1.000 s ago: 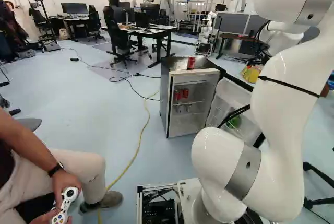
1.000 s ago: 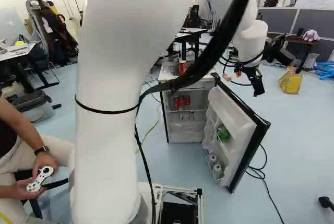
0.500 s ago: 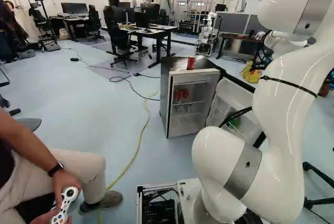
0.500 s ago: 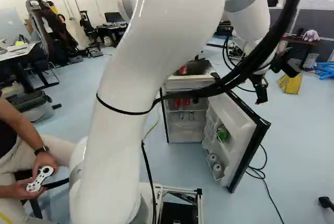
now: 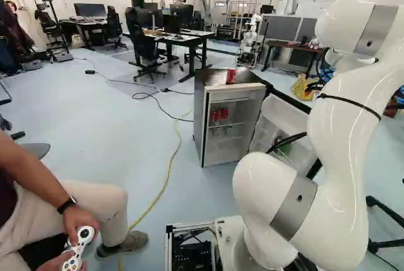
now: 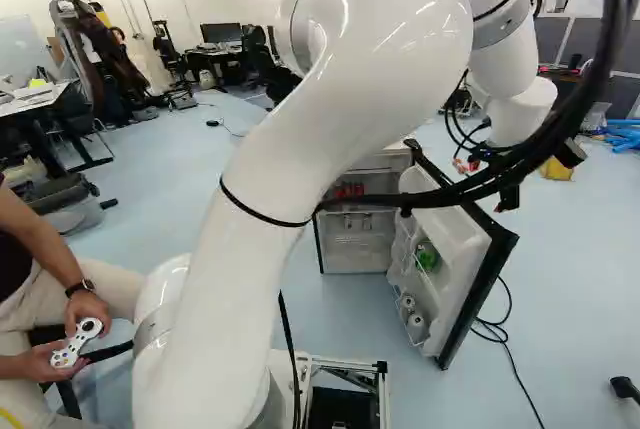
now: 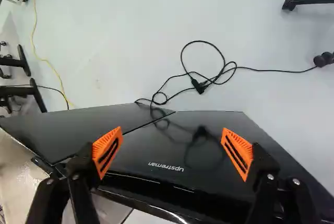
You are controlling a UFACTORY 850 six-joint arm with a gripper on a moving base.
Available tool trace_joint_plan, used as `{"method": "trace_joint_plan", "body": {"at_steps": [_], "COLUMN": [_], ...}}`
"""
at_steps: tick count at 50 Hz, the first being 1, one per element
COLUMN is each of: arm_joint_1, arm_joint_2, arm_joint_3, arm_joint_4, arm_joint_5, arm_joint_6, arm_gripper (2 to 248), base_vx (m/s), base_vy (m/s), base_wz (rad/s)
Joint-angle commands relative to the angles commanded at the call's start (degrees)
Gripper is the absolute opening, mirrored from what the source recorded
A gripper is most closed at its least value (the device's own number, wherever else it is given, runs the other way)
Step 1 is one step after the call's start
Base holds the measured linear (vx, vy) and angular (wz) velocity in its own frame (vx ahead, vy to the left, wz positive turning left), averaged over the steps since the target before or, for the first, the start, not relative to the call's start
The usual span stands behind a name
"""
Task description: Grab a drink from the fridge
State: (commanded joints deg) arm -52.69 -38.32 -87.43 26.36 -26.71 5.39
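Evidently the reach turns on the door (image 6: 452, 274), which swings wide between the drinks and the hand (image 7: 172, 140). Two red cans (image 5: 224, 114) stand upright on an upper shelf inside the fridge (image 5: 199, 119), while a third, the top can (image 5: 231, 76), stands on its roof. In the right base view the hand hangs by the door's upper edge, right of the opening; in the wrist view its fingers are well apart, gripping nothing, with the door's glossy black outer face below. The shelf cans thus lie across the door from it. The hand would likely need to clear that edge, cross to the opening and turn to face the shelf; cutting low could knock the door.
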Motion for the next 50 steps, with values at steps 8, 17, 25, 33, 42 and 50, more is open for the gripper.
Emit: {"method": "trace_joint_plan", "body": {"at_steps": [8,17,25,33,42,50], "arm_joint_1": [-0.1,-0.2,-0.3,-0.5,-0.7,-0.8], "arm_joint_2": [-0.1,0.1,0.9,1.8,2.9,3.9], "arm_joint_3": [-0.1,0.2,1.3,2.7,4.2,5.7], "arm_joint_4": [0.0,0.0,0.0,0.0,0.0,0.0], "arm_joint_5": [-0.1,-0.5,-1.1,-1.7,-2.5,-3.1], "arm_joint_6": [0.0,0.0,0.0,0.0,0.0,0.0], "arm_gripper": [247,247,247,247,247,247], "base_vx": [0.0,0.0,0.0,0.0,0.0,0.0], "base_vy": [0.0,0.0,0.0,0.0,0.0,0.0], "base_wz": [0.0,0.0,0.0,0.0,0.0,0.0]}}
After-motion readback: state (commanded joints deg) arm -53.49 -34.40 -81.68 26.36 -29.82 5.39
